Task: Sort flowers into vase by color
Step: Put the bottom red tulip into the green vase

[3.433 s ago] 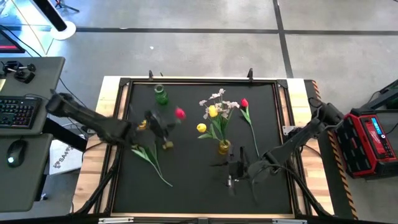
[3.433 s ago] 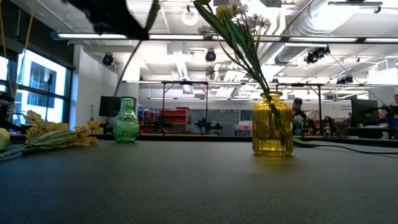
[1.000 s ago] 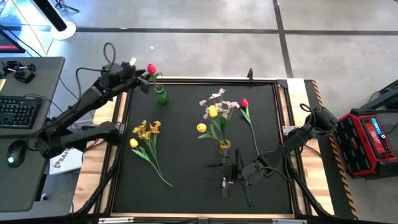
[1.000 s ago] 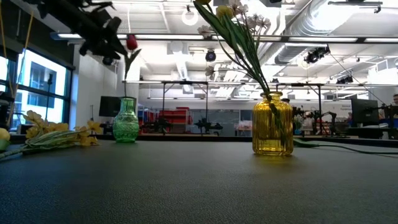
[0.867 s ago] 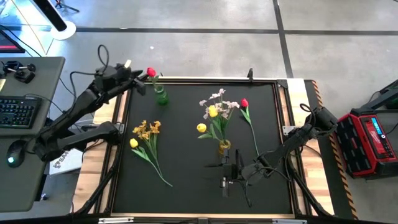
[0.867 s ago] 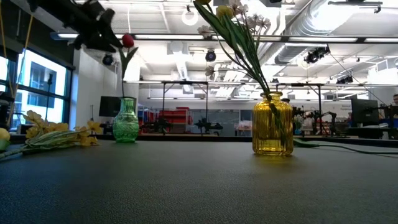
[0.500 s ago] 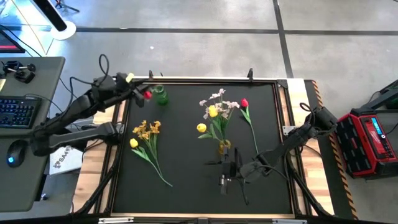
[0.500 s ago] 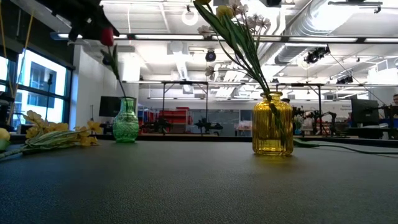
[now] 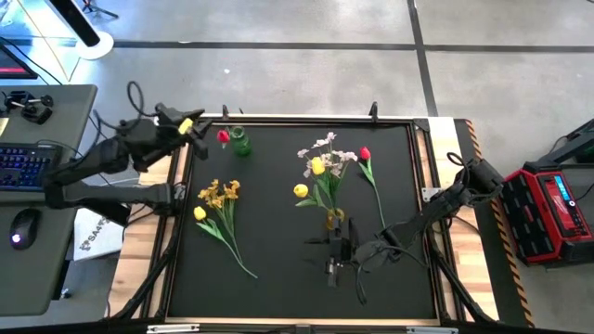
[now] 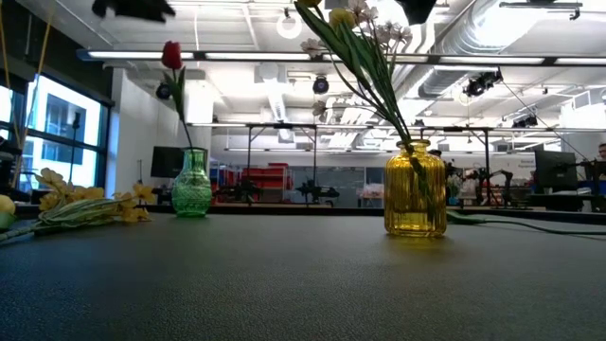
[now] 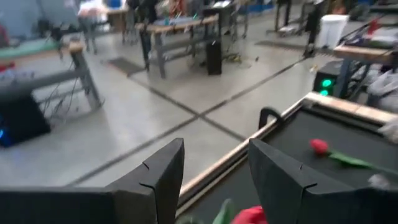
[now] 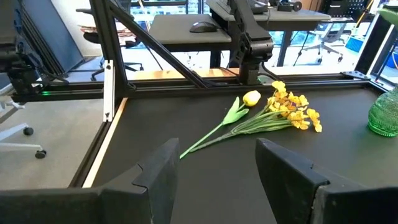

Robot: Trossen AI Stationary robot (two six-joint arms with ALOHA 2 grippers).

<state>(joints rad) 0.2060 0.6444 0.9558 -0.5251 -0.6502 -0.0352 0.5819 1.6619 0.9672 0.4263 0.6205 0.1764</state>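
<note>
Two vases stand on the table: one green vase (image 9: 240, 143) at far left and one yellow vase (image 9: 334, 221) near the centre. Two red blooms are visible: one red bloom (image 9: 223, 136) in the green vase and one red flower (image 9: 365, 154) lying to the right. Three yellow tulips appear: one yellow tulip (image 9: 200, 213) lying left and two in the yellow vase (image 9: 301, 190). One orange-yellow sprig (image 9: 220, 193) lies left. One pale blossom sprig (image 9: 325, 147) stands in the yellow vase.
</note>
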